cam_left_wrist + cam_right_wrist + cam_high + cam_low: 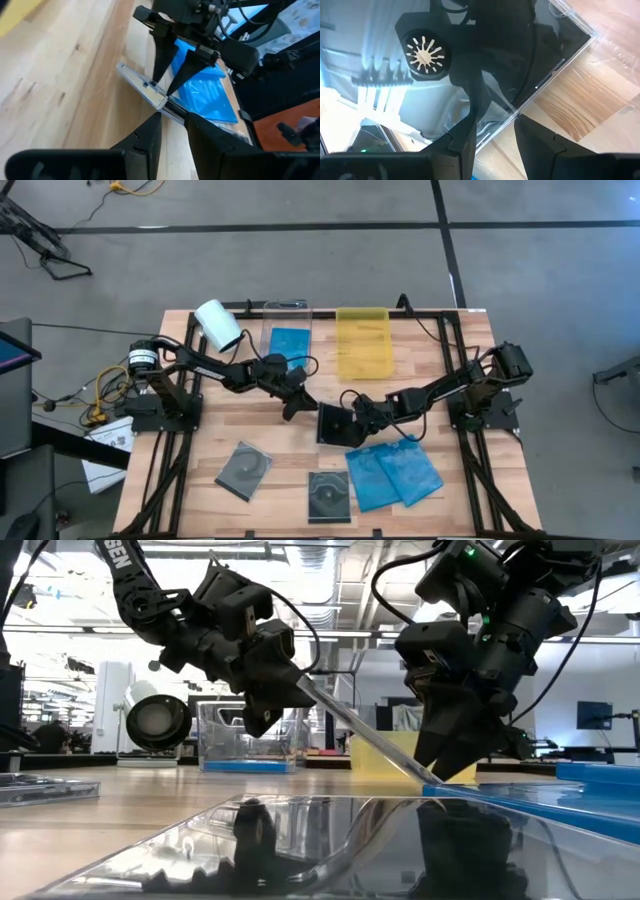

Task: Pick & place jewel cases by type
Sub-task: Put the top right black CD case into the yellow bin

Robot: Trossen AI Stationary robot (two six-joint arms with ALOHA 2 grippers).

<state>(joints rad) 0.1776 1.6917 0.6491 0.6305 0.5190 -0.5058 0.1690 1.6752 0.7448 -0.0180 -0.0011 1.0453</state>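
A dark jewel case (332,423) stands tilted at mid-table between my two grippers; in the low view it slopes down from left to right (360,730). My left gripper (296,402) is shut on its raised end. My right gripper (352,420) points down at its lower end (428,778), which reaches the table beside two blue cases (395,473). In the right wrist view its open fingers (495,130) stand on either side of that edge. Two more dark cases (243,470) (328,495) lie flat near the near edge. Another blue case (288,345) lies in the clear tray. My left gripper (174,120) pinches the dark case's raised edge (167,106) between its two fingers, coming slantwise from the table's left and above. The case slopes away from the fingers, its held end lifted and its far end down at the table. My right gripper: one finger (465,135) stands over the case's face, the other (535,135) beyond its edge; whether they touch, I cannot tell.
A clear tray (287,315) and a yellow tray (363,345) sit at the far edge, a white roll (218,323) to their left. Bare wood lies left of the cases (215,420) and at the table's right (450,450).
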